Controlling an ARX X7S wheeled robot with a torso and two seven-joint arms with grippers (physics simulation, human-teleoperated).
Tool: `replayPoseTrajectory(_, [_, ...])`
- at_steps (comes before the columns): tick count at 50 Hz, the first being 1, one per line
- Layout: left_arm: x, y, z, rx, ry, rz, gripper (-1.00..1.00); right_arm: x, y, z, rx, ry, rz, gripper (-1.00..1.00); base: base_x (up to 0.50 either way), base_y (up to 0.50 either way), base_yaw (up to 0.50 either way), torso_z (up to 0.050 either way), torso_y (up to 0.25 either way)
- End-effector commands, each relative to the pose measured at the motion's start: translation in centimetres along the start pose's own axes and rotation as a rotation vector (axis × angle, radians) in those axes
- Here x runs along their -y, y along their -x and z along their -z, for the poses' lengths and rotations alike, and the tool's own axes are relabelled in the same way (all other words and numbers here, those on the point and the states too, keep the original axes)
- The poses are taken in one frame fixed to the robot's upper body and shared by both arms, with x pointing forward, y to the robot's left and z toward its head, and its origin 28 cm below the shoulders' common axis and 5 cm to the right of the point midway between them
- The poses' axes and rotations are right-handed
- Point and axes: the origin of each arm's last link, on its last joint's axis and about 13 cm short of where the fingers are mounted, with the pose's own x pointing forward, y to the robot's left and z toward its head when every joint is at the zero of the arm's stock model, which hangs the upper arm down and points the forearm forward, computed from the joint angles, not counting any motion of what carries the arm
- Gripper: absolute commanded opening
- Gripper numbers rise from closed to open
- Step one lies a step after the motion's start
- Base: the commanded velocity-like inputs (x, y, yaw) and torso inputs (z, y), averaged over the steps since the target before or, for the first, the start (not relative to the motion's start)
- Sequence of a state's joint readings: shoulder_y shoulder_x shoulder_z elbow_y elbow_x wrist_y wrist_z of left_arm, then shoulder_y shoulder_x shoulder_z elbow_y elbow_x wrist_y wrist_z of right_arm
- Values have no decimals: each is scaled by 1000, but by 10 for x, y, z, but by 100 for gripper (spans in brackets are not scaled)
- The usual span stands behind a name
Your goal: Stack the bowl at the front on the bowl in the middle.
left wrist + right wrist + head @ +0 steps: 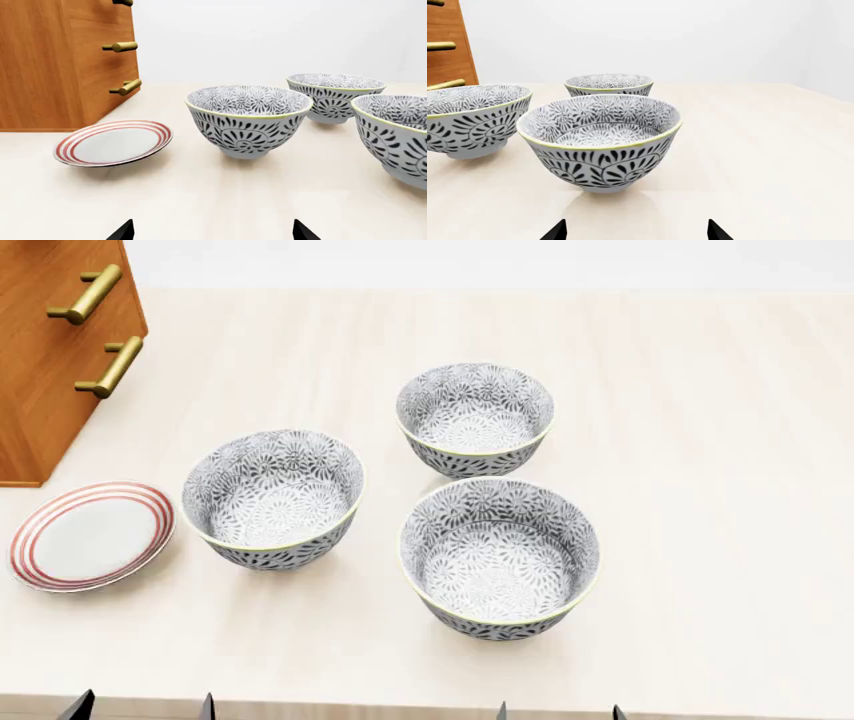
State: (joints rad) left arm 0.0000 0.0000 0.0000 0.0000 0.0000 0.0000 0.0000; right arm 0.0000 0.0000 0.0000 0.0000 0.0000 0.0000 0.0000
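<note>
Grey-patterned bowls, three of them, sit on the pale table (694,440), none stacked yet. From the head view, the front bowl (501,558) is nearest me, the middle bowl (274,498) sits to its left and a bit further back, and the far bowl (475,418) is behind them. Nothing is grabbed so far.

Both grippers hang low at the table's near edge. The right gripper (636,231) has its fingers spread wide and empty, lined up straight on the front bowl. The left gripper (213,231) is spread and empty too, facing the middle bowl.

My plan is to use the right arm, pinch the front bowl's rim on the near side, lift well clear of the neighbour's rim, then lower it centred so it nests instead of tipping.

Only the head view gives me the real layout and the gaps between bowls. Both wrist views show rim heights and the feet of the bowls. The left wrist view shows the striped plate (113,142) beside the wooden cabinet (63,65).
</note>
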Motion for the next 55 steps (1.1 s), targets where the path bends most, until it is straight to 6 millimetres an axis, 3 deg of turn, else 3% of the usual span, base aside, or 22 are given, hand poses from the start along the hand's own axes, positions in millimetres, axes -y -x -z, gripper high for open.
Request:
replayPoseTrajectory(1, [0,1,-3,0,0,0,100,-1,0,-2,0,0,0,100,0,0,0,0,0])
replayPoseTrajectory(21, [1,0,1,-2,-6,2,100,-2,-1,3,-22,9,8,100,0,0,0,0,0])
replayPoseTrajectory(26, [1,4,-7,-69,30,22,100,-2,-1,-7,-1,-2,8,100,0,0,0,0,0])
replayPoseTrajectory(30, [-2,1,-24,-65,34,10,100,-1,-1,-25,6,-23,-11,100,0,0,0,0,0])
replayPoseTrajectory(36, [-5,-4,-79,42,42,-36,100,6,-11,-77,77,25,25,100,0,0,0,0,0])
replayPoseTrajectory(44, [-4,-8,-122,114,43,-20,100,10,-14,-134,129,30,1,100,0,0,0,0,0])
replayPoseTrajectory(49, [-5,-3,-142,185,31,-43,100,13,-18,-157,179,67,43,100,0,0,0,0,0])
replayPoseTrajectory(55, [-6,-5,-151,211,37,-49,100,15,-15,-169,200,69,53,100,0,0,0,0,0])
